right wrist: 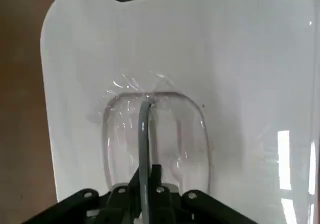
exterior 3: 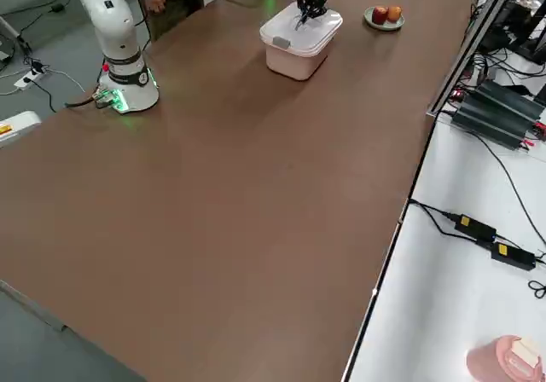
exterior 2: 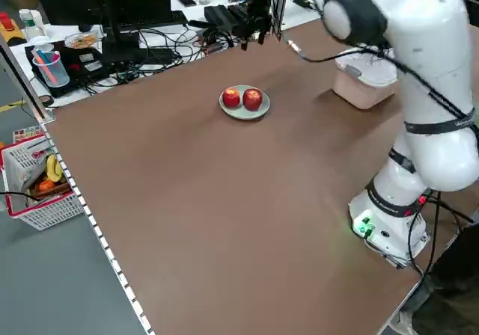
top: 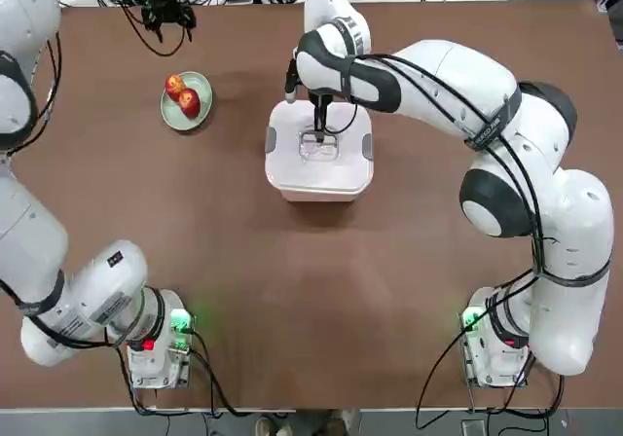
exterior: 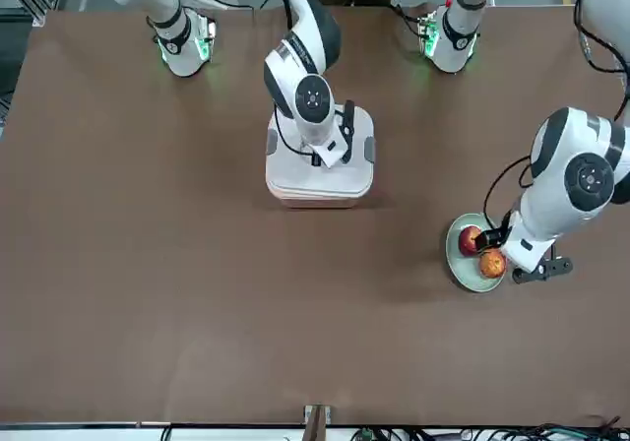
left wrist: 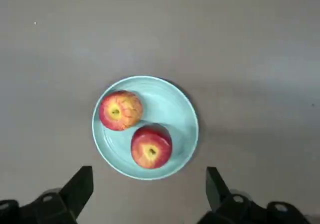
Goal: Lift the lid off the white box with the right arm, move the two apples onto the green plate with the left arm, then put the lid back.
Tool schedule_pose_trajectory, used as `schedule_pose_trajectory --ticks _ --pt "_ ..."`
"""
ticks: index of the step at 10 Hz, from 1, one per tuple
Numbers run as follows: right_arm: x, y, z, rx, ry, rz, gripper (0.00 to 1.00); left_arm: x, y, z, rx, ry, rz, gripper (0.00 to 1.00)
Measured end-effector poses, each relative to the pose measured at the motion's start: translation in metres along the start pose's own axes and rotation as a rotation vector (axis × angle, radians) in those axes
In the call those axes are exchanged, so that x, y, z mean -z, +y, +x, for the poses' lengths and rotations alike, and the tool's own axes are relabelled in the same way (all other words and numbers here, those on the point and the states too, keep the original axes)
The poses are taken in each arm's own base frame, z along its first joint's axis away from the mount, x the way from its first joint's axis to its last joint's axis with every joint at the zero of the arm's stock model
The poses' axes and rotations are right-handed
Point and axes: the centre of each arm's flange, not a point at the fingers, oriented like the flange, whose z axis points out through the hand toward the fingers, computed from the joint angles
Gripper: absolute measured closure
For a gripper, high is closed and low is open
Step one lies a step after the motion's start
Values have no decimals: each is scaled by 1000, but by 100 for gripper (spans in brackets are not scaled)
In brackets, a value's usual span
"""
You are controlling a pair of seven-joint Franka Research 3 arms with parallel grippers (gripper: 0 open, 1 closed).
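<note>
Red apples [left wrist: 135, 129], stem hollows wrist-view only, seemingly.

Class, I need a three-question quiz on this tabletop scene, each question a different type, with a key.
1. True or false: both apples lie on the green plate.
2. The right gripper is: A) open above the table, B) shut on the lid's handle, C) holding an apple.
3. Fill in: the lid sits on the ______.

Key
1. True.
2. B. Its jaws pinch the upright handle; the left gripper hangs open over the plate.
3. white box.
</note>
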Motion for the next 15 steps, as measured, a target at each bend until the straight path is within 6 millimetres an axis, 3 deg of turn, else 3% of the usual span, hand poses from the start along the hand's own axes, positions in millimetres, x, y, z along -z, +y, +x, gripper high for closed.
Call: schedule_pose_trajectory --ticks 4,7,9,12,13,15 --pt "-1 1 -1 -4 -1 0 93 75 -2 -20 -130 61 -19 0" --pt "-1 1 0 -34 -2 1 91 123 2 -48 -210 64 24 0" --pt "-4 1 0 -42 -6 2 71 153 -10 -70 -242 41 24 0" --pt "-4 0 1 -45 -6 2 61 205 -34 -107 -300 38 29 0" --pt "-4 0 1 -46 -6 3 60 217 -42 -116 -304 39 33 0" --pt "-4 0 1 -49 -6 1 47 229 -49 -125 -296 20 37 0"
